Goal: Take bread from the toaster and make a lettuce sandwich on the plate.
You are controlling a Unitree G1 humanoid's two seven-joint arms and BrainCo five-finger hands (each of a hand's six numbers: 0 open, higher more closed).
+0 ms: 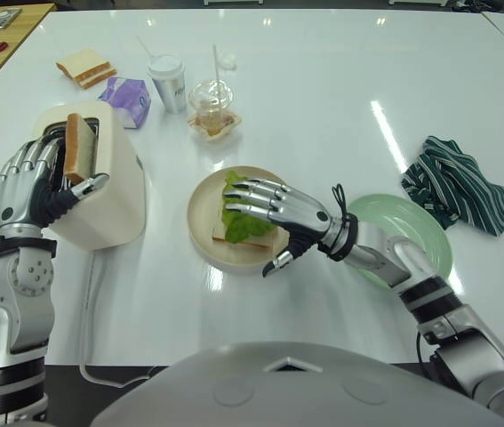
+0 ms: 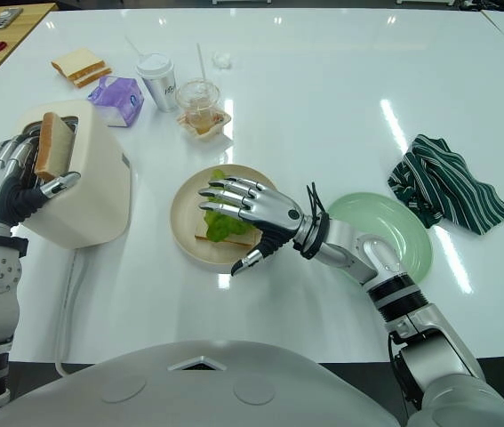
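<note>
Currently my left hand [image 1: 25,182] is open beside the bread slice [image 1: 78,147] in the toaster [image 1: 114,200]. My right hand [image 1: 278,209], fingers spread, holds nothing over the lettuce [image 1: 238,224] on the plate [image 1: 200,213].

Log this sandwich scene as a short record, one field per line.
toaster: at the robot's left, one bread slice standing in its slot
left hand: open, beside that slice
beige plate: bottom bread with lettuce on top
right hand: open, over the lettuce
green plate: right of the beige plate
</note>
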